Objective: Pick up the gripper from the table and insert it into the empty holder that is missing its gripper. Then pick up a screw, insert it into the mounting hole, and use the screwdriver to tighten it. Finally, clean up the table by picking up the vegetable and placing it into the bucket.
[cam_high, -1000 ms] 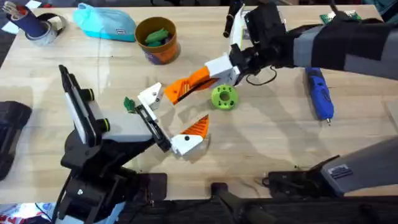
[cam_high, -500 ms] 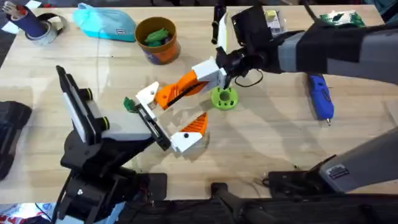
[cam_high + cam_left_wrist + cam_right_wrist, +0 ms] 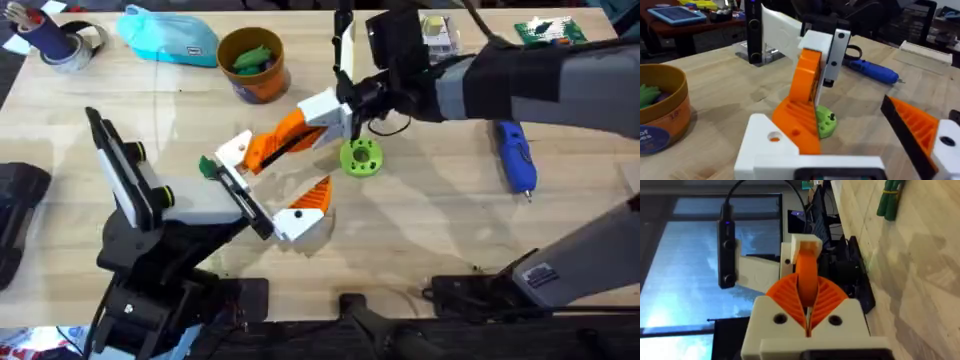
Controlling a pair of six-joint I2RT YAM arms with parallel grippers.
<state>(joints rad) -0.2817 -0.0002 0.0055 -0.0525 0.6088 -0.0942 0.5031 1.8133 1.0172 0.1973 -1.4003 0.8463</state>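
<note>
The right claw (image 3: 345, 100) is clamped on the gripper (image 3: 285, 135), whose tip meets the holder (image 3: 236, 152); a green disc (image 3: 360, 157) sits just beside the gripper; the left claw is wide open.

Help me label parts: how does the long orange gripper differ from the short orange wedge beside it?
The gripper is long and held off the table by the right pincer, its tip at the holder. The wedge is shorter and lies on the table joined to a white mount. Both are orange and ribbed.

Robotics lab, wooden workbench (image 3: 420, 230), dark office chairs (image 3: 875, 15) behind
</note>
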